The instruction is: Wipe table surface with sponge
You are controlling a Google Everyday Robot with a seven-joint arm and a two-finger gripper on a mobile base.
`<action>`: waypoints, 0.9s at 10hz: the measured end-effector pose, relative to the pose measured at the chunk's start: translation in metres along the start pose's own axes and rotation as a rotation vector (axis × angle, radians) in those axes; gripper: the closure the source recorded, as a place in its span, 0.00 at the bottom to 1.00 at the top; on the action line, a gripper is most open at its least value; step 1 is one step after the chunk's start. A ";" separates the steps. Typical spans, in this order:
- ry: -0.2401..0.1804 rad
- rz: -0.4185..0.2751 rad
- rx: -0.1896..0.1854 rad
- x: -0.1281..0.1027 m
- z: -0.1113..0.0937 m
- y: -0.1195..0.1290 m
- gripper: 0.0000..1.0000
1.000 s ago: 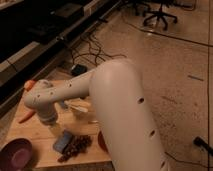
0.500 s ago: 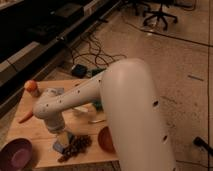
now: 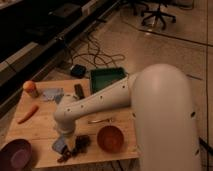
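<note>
Pale wooden table (image 3: 42,131), planked and smooth. A flat bluish sponge (image 3: 58,145) lies near its front edge. The white, perforated arm (image 3: 100,100) bends downward. The gripper (image 3: 66,137) sits at the sponge; whether it is open or closed cannot be told.

arm (image 3: 100,102): white, with a row of small dark dots
gripper (image 3: 65,137): white housing, low over the table's front left, beside the sponge
sponge (image 3: 59,145): grey-blue
table (image 3: 45,129): pale wood grain
tray (image 3: 106,78): green
carrot (image 3: 27,114): orange
left bowl (image 3: 15,153): purple
right bowl (image 3: 110,138): orange-brown
</note>
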 end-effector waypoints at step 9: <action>0.007 -0.008 0.034 0.032 -0.006 -0.039 0.20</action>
